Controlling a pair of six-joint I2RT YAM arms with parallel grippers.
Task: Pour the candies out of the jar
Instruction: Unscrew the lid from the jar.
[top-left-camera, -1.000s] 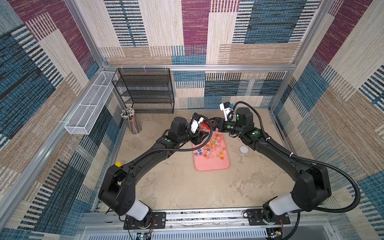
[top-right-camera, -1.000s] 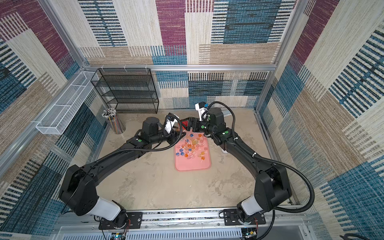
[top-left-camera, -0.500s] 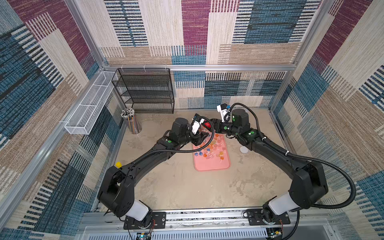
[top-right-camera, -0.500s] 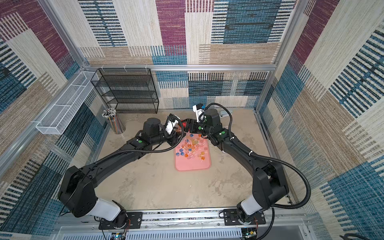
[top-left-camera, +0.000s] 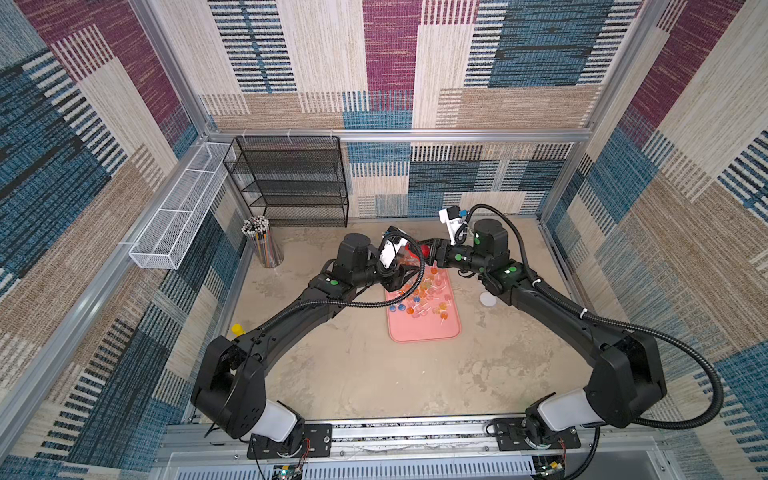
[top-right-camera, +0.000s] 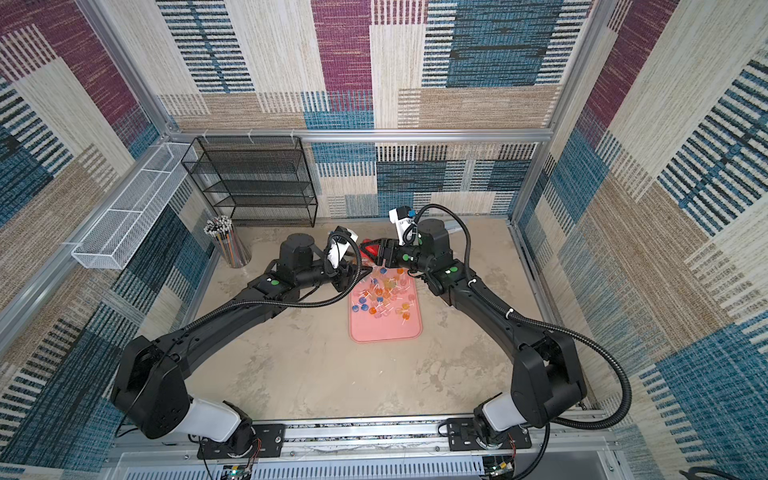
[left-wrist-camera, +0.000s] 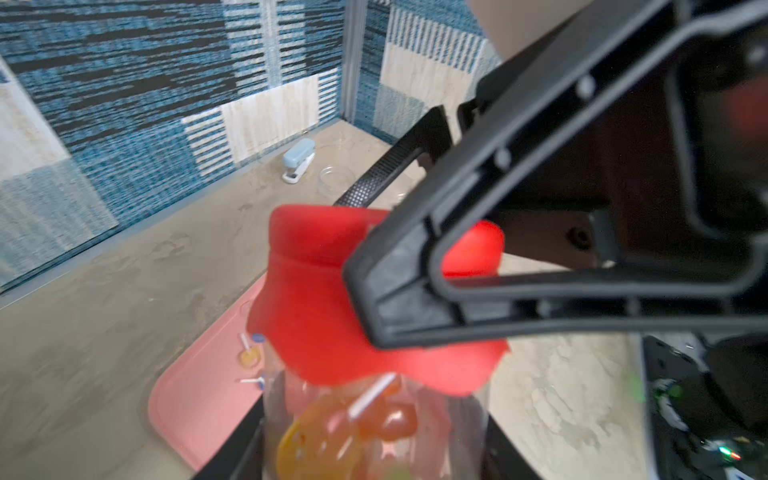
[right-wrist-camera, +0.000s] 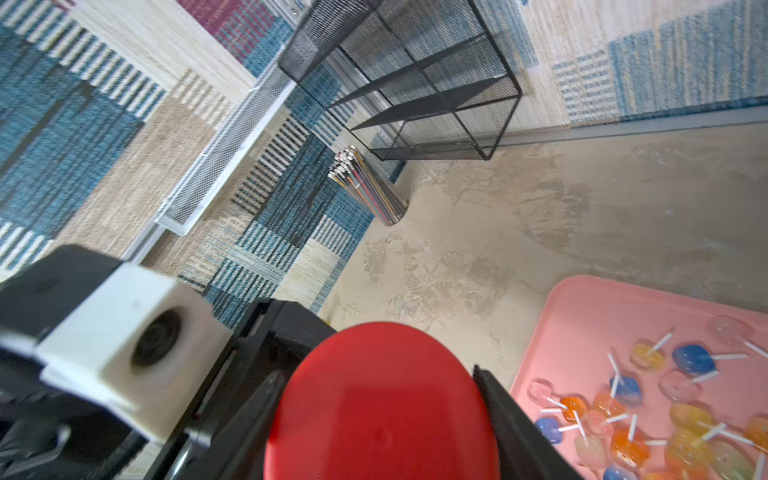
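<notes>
**Top views.** The jar (top-left-camera: 406, 261) hangs over the end of the pink tray (top-left-camera: 424, 336) that lies away from the arm bases. The left gripper (top-left-camera: 400, 271) reaches it from one long side of the tray and the right gripper (top-right-camera: 381, 254) from the opposite side, meeting at the red lid (top-right-camera: 369, 251). Many candies (top-right-camera: 382, 297) lie scattered on the half of the tray nearer the jar.

**Left wrist view.** The left gripper is clamped on the jar's clear, smooth, cylindrical wall (left-wrist-camera: 374, 428), through which we see orange and yellow candies inside. The lid (left-wrist-camera: 311, 299) is matte, with a flared, wavy skirt. We judge it to be soft and pliable. The wall looks like stiff, thin plastic, so we expect the jar to be light and slippery. It is best held around mid-body, as here.

**Right wrist view.** The domed lid (right-wrist-camera: 382, 407) sits between the right gripper's fingers (right-wrist-camera: 511, 424), which stand apart at its rim. We cannot tell whether they press it. The rim seems the sound place to grip, since the dome offers no purchase. On the tray (right-wrist-camera: 590, 324) the candies (right-wrist-camera: 692, 359) are glossy, translucent lumps on thin white sticks. We judge them hard, light and prone to skitter.
</notes>
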